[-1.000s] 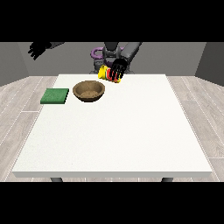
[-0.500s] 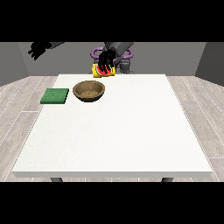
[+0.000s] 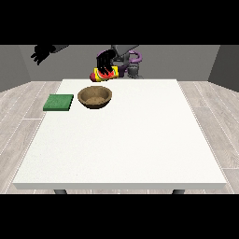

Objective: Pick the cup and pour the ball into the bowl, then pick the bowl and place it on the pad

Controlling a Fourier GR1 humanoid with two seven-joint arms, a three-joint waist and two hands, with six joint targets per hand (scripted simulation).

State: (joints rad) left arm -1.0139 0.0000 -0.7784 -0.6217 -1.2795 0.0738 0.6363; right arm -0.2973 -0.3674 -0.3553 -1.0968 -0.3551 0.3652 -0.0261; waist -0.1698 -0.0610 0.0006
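Grey walls back the white table (image 3: 121, 140). At upper left one hand (image 3: 41, 52) hangs empty, fingers relaxed. Next come the green pad (image 3: 59, 102) and the bowl (image 3: 95, 96). Above the bowl, the other hand (image 3: 104, 62) clasps the tilted cup (image 3: 103, 74): pouring is underway; next, probably tip further.

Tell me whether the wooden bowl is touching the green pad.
Apart. The front view shows a strip of white table between the bowl and the green pad to its left.
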